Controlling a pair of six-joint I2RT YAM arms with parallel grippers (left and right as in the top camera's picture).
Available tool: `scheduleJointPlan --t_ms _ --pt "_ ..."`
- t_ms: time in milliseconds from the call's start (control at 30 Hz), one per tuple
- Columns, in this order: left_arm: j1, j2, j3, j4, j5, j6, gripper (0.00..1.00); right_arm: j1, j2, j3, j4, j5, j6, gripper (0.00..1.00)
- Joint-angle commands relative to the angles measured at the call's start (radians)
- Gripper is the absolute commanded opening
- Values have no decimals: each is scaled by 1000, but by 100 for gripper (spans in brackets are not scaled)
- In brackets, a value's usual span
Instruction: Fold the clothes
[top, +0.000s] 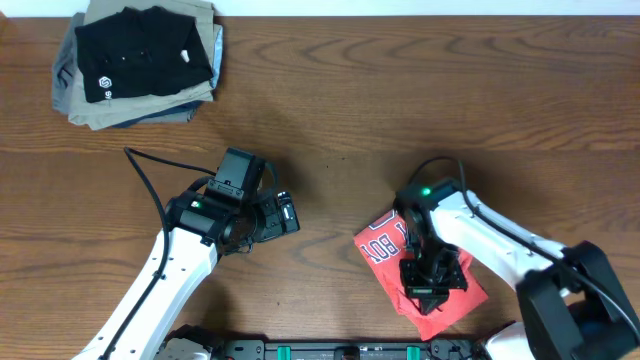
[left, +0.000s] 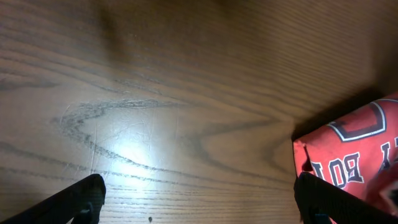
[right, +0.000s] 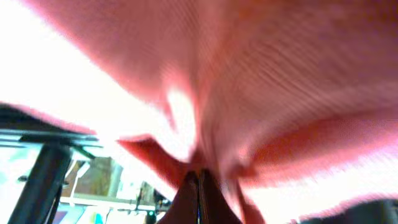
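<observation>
Coral T-shirt (top: 380, 247) near front table (top: 400, 100) edge

Quick headcount: one red T-shirt (top: 383, 245), one wooden table (top: 400, 100), and two robot arms, a left arm (top: 170, 265) and a right arm (top: 490, 235). One folded pile (top: 110, 115) with one black shirt (top: 140, 50) on top. Under it looks like two more garments, grey and khaki, but it's hard to split them for sure.
</observation>
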Motion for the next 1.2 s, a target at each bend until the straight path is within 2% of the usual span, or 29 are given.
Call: scheduleJointPlan --t_ms 0,67,133,167,200,233,267,333,400,600,767,867,967,1167 --pt "3 4 6 -9 -13 7 98 -15 -76 102 -38 91 22 1" --pt "3 4 6 -9 -13 7 98 -39 -113 161 -61 139 22 4" --pt "3 4 6 -8 -13 7 98 -69 -144 211 -71 167 21 14" --pt "3 4 6 -9 -13 7 98 -86 -160 234 -71 177 17 32" --pt "3 4 6 -9 -13 7 98 -97 -168 244 -70 185 17 42" --pt "3 4 6 -9 -13 7 98 -111 -177 253 -68 197 18 61" --pt "3 4 6 -9 -13 7 98 -130 -187 259 -61 217 18 76" --pt "3 4 6 -8 -13 7 98 -158 -195 258 -46 250 18 80" --pt "3 4 6 -8 -13 7 98 -190 -191 254 -21 262 18 75" --pt "3 4 6 -8 -13 7 98 -224 -165 211 79 263 18 36" --pt "3 4 6 -8 -13 7 98 -224 -103 124 203 262 19 17" --pt "3 4 6 -9 -13 27 98 -224 -51 87 203 263 45 3" --pt "3 4 6 -16 -13 30 98 -224 -10 67 161 264 111 2" --pt "3 4 6 -16 -13 30 98 -224 -10 61 63 267 134 1"
